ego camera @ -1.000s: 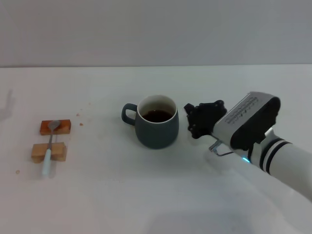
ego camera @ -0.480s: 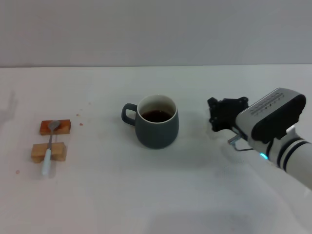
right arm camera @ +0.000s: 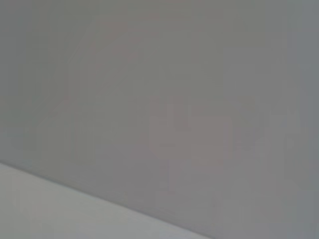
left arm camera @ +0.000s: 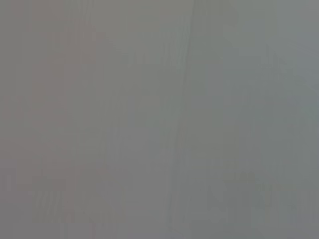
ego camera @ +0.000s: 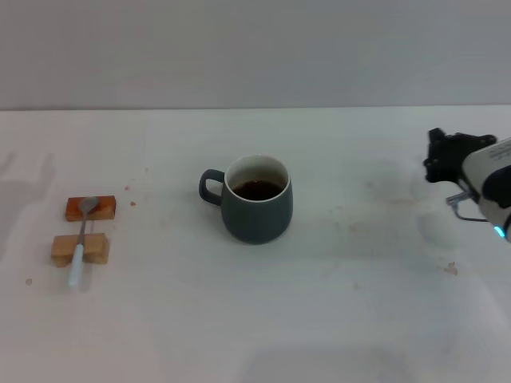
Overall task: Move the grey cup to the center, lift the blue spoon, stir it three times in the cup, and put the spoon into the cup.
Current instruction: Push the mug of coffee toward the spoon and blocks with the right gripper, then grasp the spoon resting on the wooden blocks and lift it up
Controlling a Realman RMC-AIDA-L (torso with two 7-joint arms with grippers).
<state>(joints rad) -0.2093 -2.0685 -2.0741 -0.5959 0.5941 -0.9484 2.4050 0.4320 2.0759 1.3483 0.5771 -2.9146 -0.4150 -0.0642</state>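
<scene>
— What is the biggest thing in front of the robot?
— The white table (ego camera: 335, 319), running from the near edge back to a grey wall (ego camera: 255, 48). On it the largest item is the grey cup (ego camera: 255, 209), standing upright about mid-table, a little left of centre, its loop handle turned to the left and dark brown liquid inside its white interior.

— And the right gripper?
— The right gripper (ego camera: 444, 155) sits at the far right edge of the head view, well apart from the cup, dark and seen end-on. Nothing is held or touched by it. Whether its fingers are apart or together I cannot tell. The left gripper does not show in any view.

— How much room is around the cup?
— Bare tabletop lies on all sides of it: a wide stretch to the right as far as the gripper, and a similar stretch to the left before the next items.

— What is over there?
— Two small wooden blocks (ego camera: 80, 248) near the left edge, one farther back than the other. The blue spoon (ego camera: 80, 247) lies across both, metal bowl on the far block, pale handle passing over the near block and ending on the table.

— Any writing to read?
— None legible. Both wrist views show only blank grey.
</scene>
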